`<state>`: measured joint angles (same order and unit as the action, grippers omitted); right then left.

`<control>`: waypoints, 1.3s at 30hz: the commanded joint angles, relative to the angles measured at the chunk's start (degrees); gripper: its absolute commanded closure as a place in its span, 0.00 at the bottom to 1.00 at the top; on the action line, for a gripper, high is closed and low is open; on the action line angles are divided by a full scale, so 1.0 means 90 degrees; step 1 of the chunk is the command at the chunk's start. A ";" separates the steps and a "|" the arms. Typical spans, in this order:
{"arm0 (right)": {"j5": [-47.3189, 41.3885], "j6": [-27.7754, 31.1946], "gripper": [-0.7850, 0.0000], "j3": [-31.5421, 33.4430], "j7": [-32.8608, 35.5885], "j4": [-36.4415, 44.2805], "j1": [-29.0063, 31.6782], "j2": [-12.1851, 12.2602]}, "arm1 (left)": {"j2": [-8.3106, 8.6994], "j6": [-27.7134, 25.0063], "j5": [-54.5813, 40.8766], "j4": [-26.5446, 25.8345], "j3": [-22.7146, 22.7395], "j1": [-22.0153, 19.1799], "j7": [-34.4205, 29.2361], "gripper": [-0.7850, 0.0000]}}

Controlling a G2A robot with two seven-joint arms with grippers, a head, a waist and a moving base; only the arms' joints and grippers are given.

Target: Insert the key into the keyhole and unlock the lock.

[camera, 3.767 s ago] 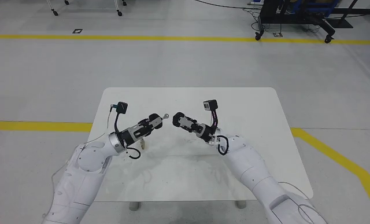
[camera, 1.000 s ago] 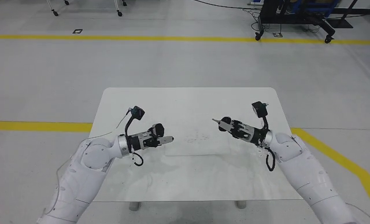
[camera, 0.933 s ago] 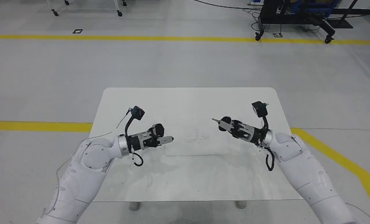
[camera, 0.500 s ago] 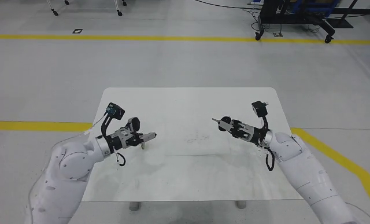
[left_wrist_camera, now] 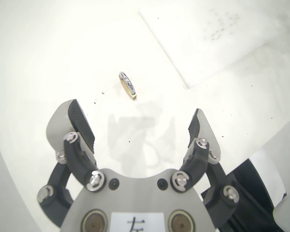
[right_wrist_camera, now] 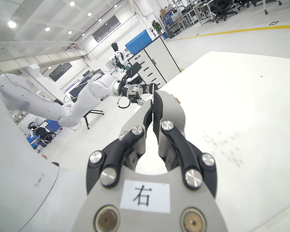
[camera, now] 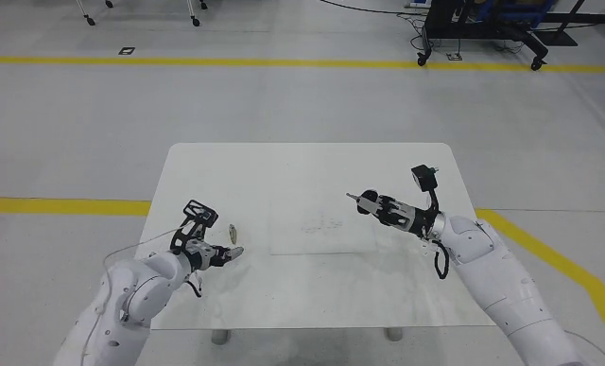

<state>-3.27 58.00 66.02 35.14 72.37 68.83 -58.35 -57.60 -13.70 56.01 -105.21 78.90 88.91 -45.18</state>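
**Markings.** Each gripper base carries a white rectangular label (left_wrist_camera: 137, 222) printed with one dark character. The right unit has the same kind of label (right_wrist_camera: 145, 196). The lock shows no legible marking.

**Lock.** The lock (left_wrist_camera: 128, 86) is a small padlock with a brass-coloured body and a bright chrome shackle. It rests on its edge on the white table (camera: 312, 167). In the top view the lock (camera: 233, 233) lies at about 9 o'clock from the table centre. It is just beside the edge of a thin white sheet (left_wrist_camera: 207, 56) marked with grey smudges, and does not touch it.

**Key.** The key (camera: 351, 196) shows as a slim metal tip projecting from the right gripper (camera: 362, 202).

**Grippers.**
- The left gripper (left_wrist_camera: 135, 108) has its ribbed pads spread wide and holds nothing. It sits near the lock, at about 7 o'clock from it in the top view.
- The right gripper (right_wrist_camera: 156, 97) has its fingers pressed together on the key. It is held above the table at about 3 o'clock from the centre, pointing toward 10 o'clock.

**Change.**
- 3.8 s ago, both grippers were tip to tip near the table centre.
- 1.0 s ago, the right arm had reached its present pose and has held it since.
- 0.5 s ago, the left gripper was farther in over the table. It has since withdrawn toward the 7 o'clock edge.
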 commanded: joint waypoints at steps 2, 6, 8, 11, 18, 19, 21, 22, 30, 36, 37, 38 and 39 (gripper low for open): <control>0.0000 0.0000 1.00 0.0000 0.0000 0.0000 0.0000 0.0000 | -0.0058 0.0212 0.0234 0.0284 -0.0392 -0.0336 0.0055 0.19; 0.0000 0.0000 1.00 0.0000 0.0000 0.0000 0.0000 0.0000 | -0.0121 0.0530 0.0423 0.0525 -0.0672 -0.0623 0.0085 0.45; 0.0000 0.0000 1.00 0.0000 0.0000 0.0000 0.0000 0.0000 | -0.0145 0.0665 0.0469 0.0639 -0.0756 -0.0718 0.0073 0.51; 0.0000 0.0000 1.00 0.0000 0.0000 0.0000 0.0000 0.0000 | -0.0175 0.0772 0.0554 0.0770 -0.0875 -0.0837 0.0074 0.52; 0.0000 0.0000 1.00 0.0000 0.0000 0.0000 0.0000 0.0000 | -0.0213 0.0968 0.0668 0.0897 -0.0966 -0.0957 0.0014 0.56; 0.0000 0.0000 1.00 0.0000 0.0000 0.0000 0.0000 0.0000 | -0.0218 0.0991 0.0664 0.0885 -0.0980 -0.0950 0.0017 0.58; 0.0000 0.0000 1.00 0.0000 0.0000 0.0000 0.0000 0.0000 | -0.0224 0.1002 0.0620 0.0852 -0.0969 -0.0928 0.0017 0.61; 0.0000 0.0000 1.00 0.0000 0.0000 0.0000 0.0000 0.0000 | -0.0224 0.1011 0.0626 0.0832 -0.0963 -0.0912 0.0017 0.62; 0.0000 0.0000 1.00 0.0000 0.0000 0.0000 0.0000 0.0000 | -0.0240 0.1014 0.0710 0.0856 -0.1008 -0.0890 -0.0129 1.00; 0.0000 0.0000 1.00 0.0000 0.0000 0.0000 0.0000 0.0000 | -0.0246 0.0940 0.0723 0.0811 -0.1020 -0.0873 -0.0247 1.00; 0.0000 0.0000 1.00 0.0000 0.0000 0.0000 0.0000 0.0000 | -0.0248 0.0921 0.0719 0.0814 -0.1021 -0.0874 -0.0242 1.00; 0.0000 0.0000 1.00 0.0000 0.0000 0.0000 0.0000 0.0000 | -0.0250 0.0908 0.0718 0.0822 -0.1022 -0.0876 -0.0233 1.00; 0.0000 0.0000 1.00 0.0000 0.0000 0.0000 0.0000 0.0000 | -0.0252 0.0886 0.0708 0.0837 -0.1027 -0.0877 -0.0223 1.00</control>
<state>-3.27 58.00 66.02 35.15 72.37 68.83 -58.35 -59.85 -5.56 62.47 -97.82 69.70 81.04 -47.30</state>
